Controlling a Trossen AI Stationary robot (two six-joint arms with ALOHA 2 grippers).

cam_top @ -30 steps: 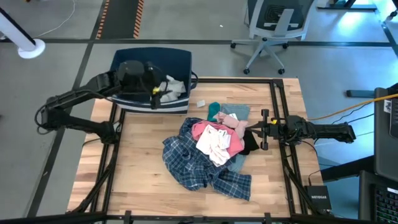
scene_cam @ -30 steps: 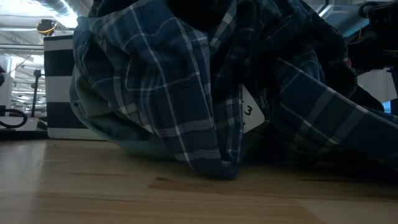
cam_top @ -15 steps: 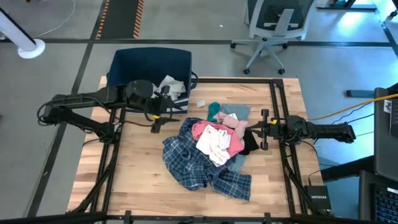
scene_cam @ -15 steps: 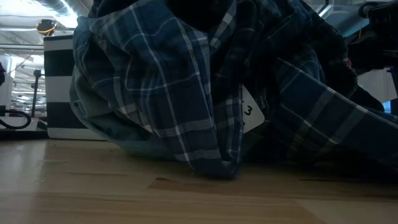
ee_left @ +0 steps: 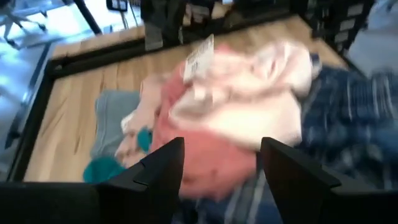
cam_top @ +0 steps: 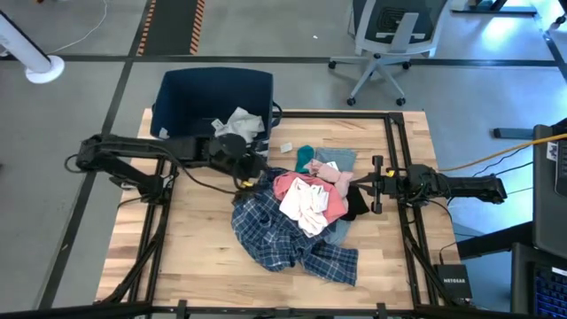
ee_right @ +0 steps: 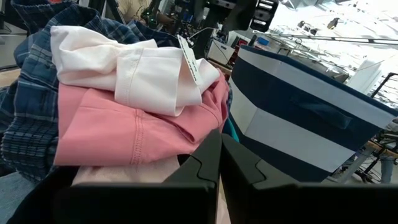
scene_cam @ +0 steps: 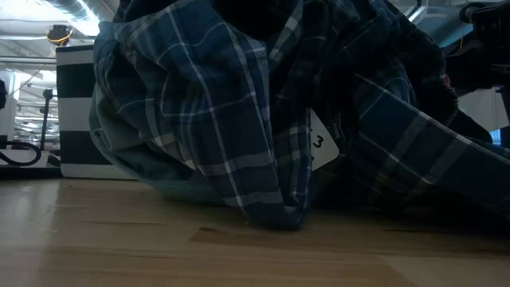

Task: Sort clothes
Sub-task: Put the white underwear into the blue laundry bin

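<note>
The clothes lie in a pile at the table's middle. A blue-white plaid shirt (cam_top: 283,235) is at the bottom, with pink pieces (cam_top: 288,184) and a white shirt (cam_top: 306,204) on top. A teal piece (cam_top: 305,158) and a light grey-blue garment (cam_top: 337,159) lie at the far side, and a small black item (cam_top: 356,206) at the right. My left gripper (cam_top: 251,175) is open at the pile's left edge, facing the pink pieces (ee_left: 211,155). My right gripper (cam_top: 361,186) is shut at the pile's right side and also shows in its wrist view (ee_right: 219,134).
A dark blue fabric bin (cam_top: 213,102) stands at the table's far left, with a white garment (cam_top: 241,124) in it by its near right corner. A black frame rail (cam_top: 394,177) runs along the table's right side. An office chair (cam_top: 390,35) stands beyond the far edge.
My left gripper has gone from over the bin toward the table's right and near edge, down to the left edge of the pile. The white garment stays in the bin. The pile has not moved.
</note>
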